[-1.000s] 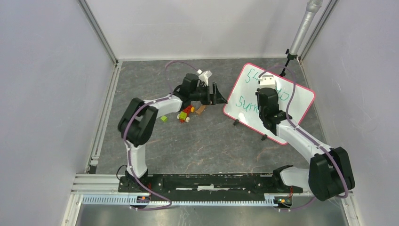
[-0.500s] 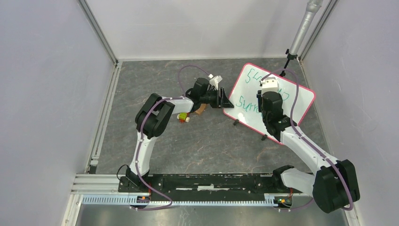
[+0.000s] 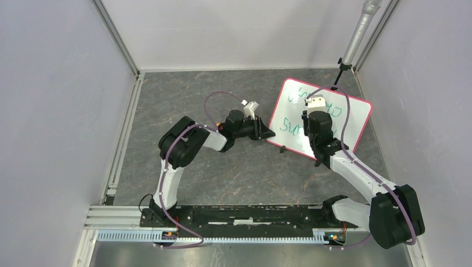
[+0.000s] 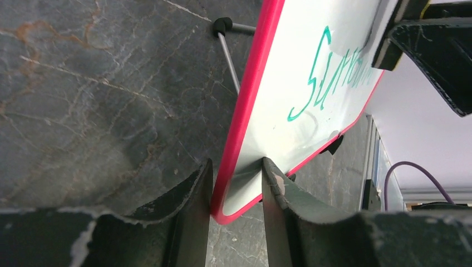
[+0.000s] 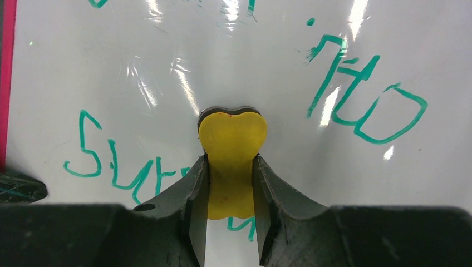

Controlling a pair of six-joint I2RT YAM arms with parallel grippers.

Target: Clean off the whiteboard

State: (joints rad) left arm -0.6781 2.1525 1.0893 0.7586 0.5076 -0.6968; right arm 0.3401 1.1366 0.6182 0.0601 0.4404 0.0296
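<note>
Clearly most of the job remains: green writing covers the whiteboard (image 3: 285, 118), propped at the table's (image 3: 222, 167) far right. The left gripper (image 4: 236, 164) clamps its edge; the right gripper (image 5: 230, 161) pinches a yellow eraser (image 5: 232, 130) against its face.

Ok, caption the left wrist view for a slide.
Left gripper pinching the pink-red edge of the whiteboard, green writing visible.

You have in view: 1 whiteboard (image 3: 292, 108) | 1 yellow eraser (image 5: 232, 139) | 2 grippers, left gripper (image 4: 236, 167) and right gripper (image 5: 231, 161) | 1 grey pole (image 3: 359, 33)
</note>
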